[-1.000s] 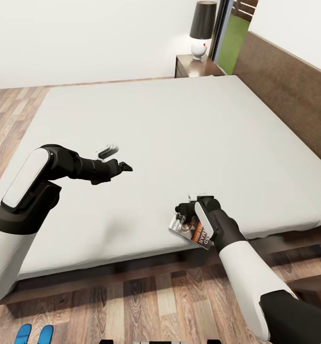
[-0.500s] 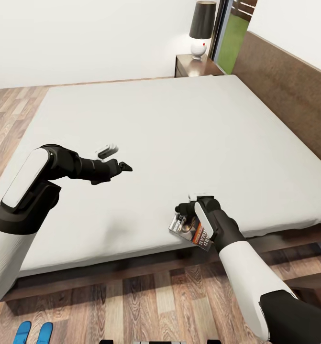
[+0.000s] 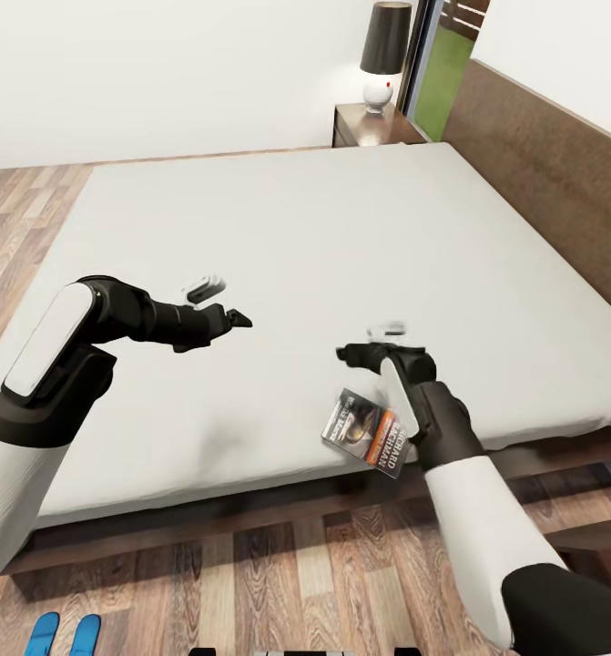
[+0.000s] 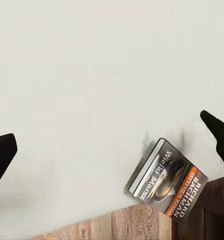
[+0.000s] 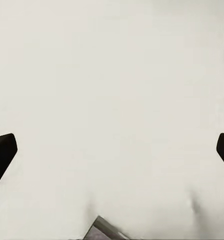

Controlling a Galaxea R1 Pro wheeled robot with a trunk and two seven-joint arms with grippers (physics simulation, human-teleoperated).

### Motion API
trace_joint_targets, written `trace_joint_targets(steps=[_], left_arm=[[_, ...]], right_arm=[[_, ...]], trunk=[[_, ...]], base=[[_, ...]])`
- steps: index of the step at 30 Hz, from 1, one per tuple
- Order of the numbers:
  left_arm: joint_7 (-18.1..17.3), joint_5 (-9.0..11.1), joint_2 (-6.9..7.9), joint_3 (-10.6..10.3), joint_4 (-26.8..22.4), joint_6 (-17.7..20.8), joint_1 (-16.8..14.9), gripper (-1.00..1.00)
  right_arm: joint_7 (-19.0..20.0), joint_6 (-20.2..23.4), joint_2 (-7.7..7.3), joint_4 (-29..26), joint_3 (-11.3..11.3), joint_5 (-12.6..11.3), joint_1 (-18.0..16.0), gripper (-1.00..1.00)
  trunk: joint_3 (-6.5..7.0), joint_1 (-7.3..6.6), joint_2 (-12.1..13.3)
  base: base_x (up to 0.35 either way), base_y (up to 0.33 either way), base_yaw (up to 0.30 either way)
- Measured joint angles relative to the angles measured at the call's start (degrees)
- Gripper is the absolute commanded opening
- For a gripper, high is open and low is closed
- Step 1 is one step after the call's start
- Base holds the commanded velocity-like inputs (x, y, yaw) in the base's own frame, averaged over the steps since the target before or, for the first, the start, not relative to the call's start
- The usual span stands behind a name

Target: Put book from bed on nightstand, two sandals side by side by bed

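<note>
The book point(image 3: 364, 433) lies flat on the bed's grey mattress point(image 3: 341, 228) at its near edge, dark cover and orange-white lettering facing up. It also appears in the left wrist view as the book point(image 4: 164, 182), and one corner of the book point(image 5: 104, 231) shows in the right wrist view. My right gripper point(image 3: 351, 353) hovers open just beyond the book, not touching it. My left gripper point(image 3: 237, 319) hangs open over the mattress further left. Two blue sandals point(image 3: 43, 633) point(image 3: 86, 631) lie side by side on the floor at the near left. The nightstand point(image 3: 373, 128) stands at the far corner.
A black-shaded lamp point(image 3: 384, 55) with a white base stands on the nightstand. The dark wooden headboard point(image 3: 551, 164) runs along the right. Wood-plank floor point(image 3: 278, 574) lies between me and the bed frame. A window strip point(image 3: 442, 82) shows green grass.
My right gripper has drawn back from over the book, going up and farther across the mattress. The book, now uncovered, stays at the bed's edge. The left arm has not moved.
</note>
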Motion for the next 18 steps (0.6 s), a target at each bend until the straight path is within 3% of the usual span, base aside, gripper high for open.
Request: trace_joint_targets(steps=[5,10,13,16,18], left_arm=[[0.06,-0.05,0.02,-0.24,-0.2,0.2,0.49,1.0],[0.08,-0.12,0.36,0.0,-0.3,0.26,1.48,1.0],[0.08,-0.15,0.42,0.08,-0.32,0.24,2.06,1.0],[0.09,-0.18,0.55,0.25,-0.36,0.24,3.78,1.0],[0.09,-0.19,0.59,0.3,-0.37,0.25,4.35,1.0]], right_arm=[[0.25,1.59,-2.26,-13.24,-4.54,-0.36,4.54,1.0],[0.42,5.71,-3.62,-23.17,-6.93,-2.13,9.31,1.0],[0.79,7.71,-3.98,-24.95,-8.06,-3.62,11.41,1.0],[3.78,12.24,-4.38,-26.72,-11.69,-8.02,13.96,1.0],[4.92,13.2,-4.46,-26.97,-12.67,-9.29,14.4,1.0]], trunk=[[0.0,0.0,0.0],[0.02,0.0,0.0],[0.17,0.0,0.0],[0.38,0.0,0.0],[0.53,0.0,0.0]], base=[[0.0,0.0,0.0],[0.0,0.0,0.0],[0.0,0.0,0.0],[0.0,0.0,0.0],[0.0,0.0,0.0]])
